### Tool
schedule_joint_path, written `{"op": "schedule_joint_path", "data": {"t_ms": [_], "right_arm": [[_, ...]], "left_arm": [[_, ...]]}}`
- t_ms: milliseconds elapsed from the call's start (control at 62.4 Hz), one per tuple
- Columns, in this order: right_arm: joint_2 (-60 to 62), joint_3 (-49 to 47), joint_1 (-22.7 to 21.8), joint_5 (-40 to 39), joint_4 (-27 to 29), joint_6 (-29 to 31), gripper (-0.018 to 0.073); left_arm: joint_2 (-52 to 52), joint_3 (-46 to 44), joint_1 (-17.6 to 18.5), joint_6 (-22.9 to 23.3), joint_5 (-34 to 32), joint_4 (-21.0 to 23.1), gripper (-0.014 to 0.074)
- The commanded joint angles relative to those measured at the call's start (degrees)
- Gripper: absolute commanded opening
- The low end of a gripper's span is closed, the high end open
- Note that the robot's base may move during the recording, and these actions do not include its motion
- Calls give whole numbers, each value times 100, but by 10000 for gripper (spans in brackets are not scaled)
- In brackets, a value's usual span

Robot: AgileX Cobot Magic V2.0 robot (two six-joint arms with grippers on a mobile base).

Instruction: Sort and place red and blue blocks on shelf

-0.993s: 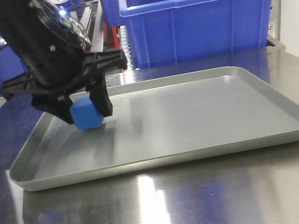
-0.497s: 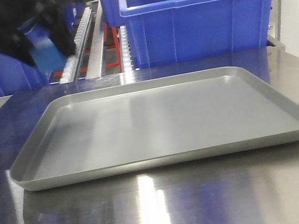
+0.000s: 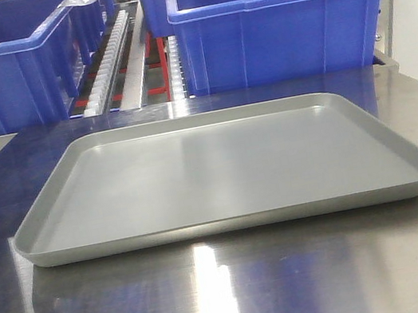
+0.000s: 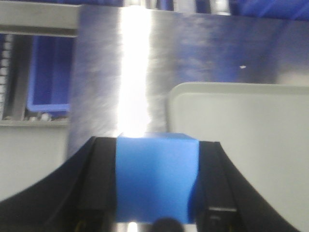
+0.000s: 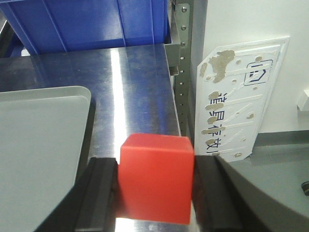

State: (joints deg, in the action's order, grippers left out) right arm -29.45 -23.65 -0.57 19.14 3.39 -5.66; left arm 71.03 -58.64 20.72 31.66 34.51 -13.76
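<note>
Plainly, each arm holds one cube, and the grey tray (image 3: 220,171) lies flat on the table (image 3: 217,293).

At the left wrist, the left gripper (image 4: 155,180) is clamped on the blue block (image 4: 157,174), with its black fingers (image 4: 99,183) pressed against two opposite sides of the cube. Brushed steel and a corner of the tray show beneath, though this view is blurred and the block's height above them is hard to judge. The right gripper (image 5: 155,186) is clamped the same way on the red block (image 5: 157,176), above the strip of table just beside the tray's edge and near a perforated upright of the shelf (image 5: 182,58). From the front, large blue bins (image 3: 282,18) and a white roller track (image 3: 107,61) stand behind the tray.
</note>
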Motion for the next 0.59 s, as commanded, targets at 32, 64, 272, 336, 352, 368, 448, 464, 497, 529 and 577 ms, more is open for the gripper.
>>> {"op": "schedule_joint_path", "data": {"t_ms": [32, 64, 272, 336, 352, 368, 448, 464, 497, 529, 577], "right_arm": [[-2, -152, -30, -523, -50, 20, 49], [-2, -152, -30, -523, -50, 20, 49], [-2, -152, -30, -523, -50, 20, 49], [-2, -152, -30, -523, -50, 20, 49], [-2, -152, -30, -523, -50, 20, 49], [-2, -152, -30, -523, -50, 20, 49], [-2, -152, -30, -523, -50, 20, 49], [-2, -152, -30, -523, -50, 20, 49], [-2, -152, -30, -523, -50, 20, 49], [-2, -152, -30, -523, -50, 20, 49], [-2, -152, -30, -523, -50, 20, 49]], "left_arm": [[-637, 380, -286, 36, -549, -27, 125], [-750, 546, -359, 36, -578, -18, 125], [-1583, 1426, -849, 36, -752, 122, 125], [-1807, 1682, -948, 36, -832, 171, 125], [-1862, 1739, -960, 36, -859, 194, 125], [-1947, 1796, -977, 36, -882, 212, 125], [-2239, 2088, -1060, 36, -1011, 303, 125], [-2285, 2140, -1070, 36, -1027, 328, 125], [-2393, 2262, -1097, 36, -1060, 359, 125], [-2523, 2381, -1131, 36, -1087, 391, 125], [-2747, 2560, -1171, 36, -1115, 415, 125]]}}
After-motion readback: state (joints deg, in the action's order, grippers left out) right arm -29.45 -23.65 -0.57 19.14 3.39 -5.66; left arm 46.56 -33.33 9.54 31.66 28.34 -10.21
